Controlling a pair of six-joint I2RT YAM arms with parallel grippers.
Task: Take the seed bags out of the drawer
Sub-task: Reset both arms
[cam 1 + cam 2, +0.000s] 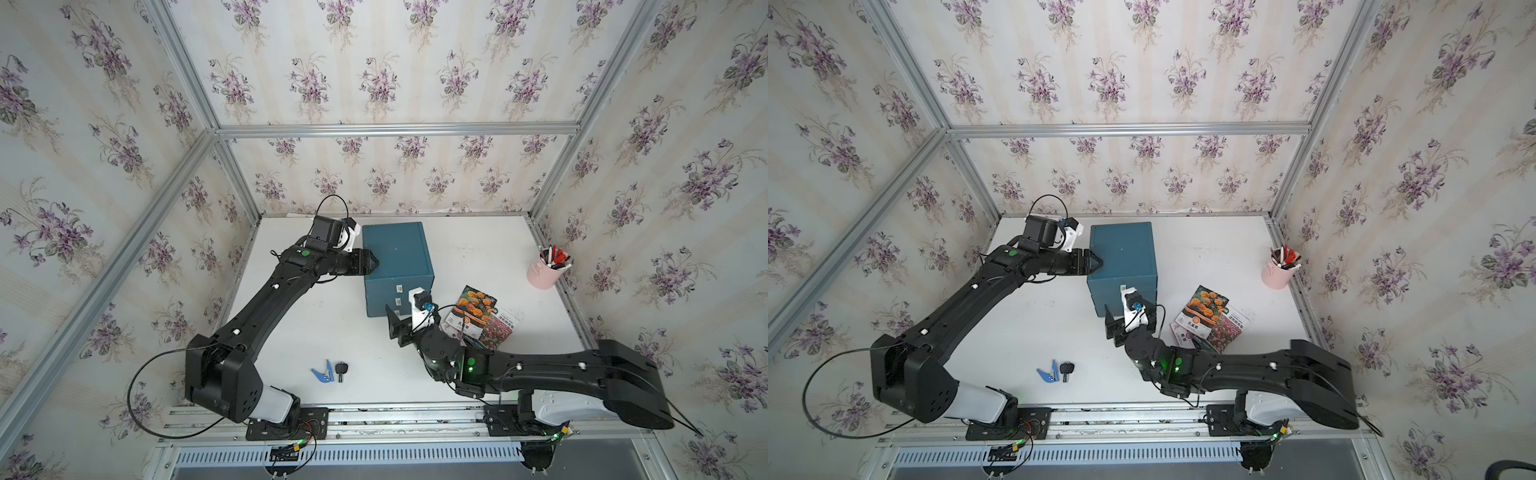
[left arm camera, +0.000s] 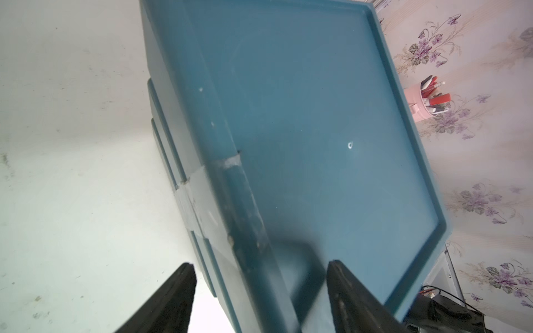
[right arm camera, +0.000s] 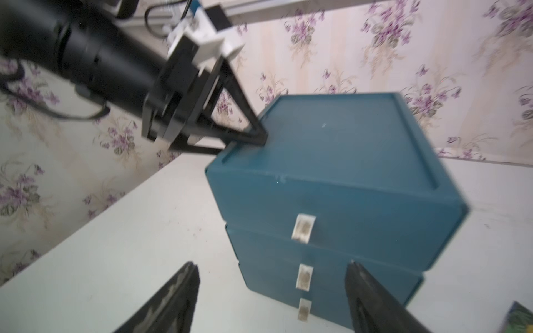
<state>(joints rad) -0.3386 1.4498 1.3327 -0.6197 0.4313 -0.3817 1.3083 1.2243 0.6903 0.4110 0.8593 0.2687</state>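
Firstly, writing: printed characters stand on the seed bags [image 1: 478,318], too small to read; the white pull tabs [image 3: 302,227] carry only grey smudges.
Seed bags: out on the table [image 1: 478,249], right of the drawer cabinet [image 1: 397,257], overlapping; the marigold packet [image 1: 1208,305] on top, the pink-red flower packet [image 1: 1227,330] beneath, a third packet [image 1: 1185,336] mostly hidden by the right arm.
Drawer cabinet: teal, three drawers, all shut.
Pink cup [image 1: 542,274]: holds pens [image 1: 555,255], at the table's right edge.
Left gripper [image 2: 259,265]: jaws wide, astride the cabinet's upper left edge, holding nothing; the right wrist view shows one fingertip [image 3: 259,137] resting on the top.
Right gripper [image 3: 271,263]: jaws wide, empty, before the drawer fronts.
Only top views: black key [image 1: 341,369] just beside a blue plastic piece [image 1: 323,371].
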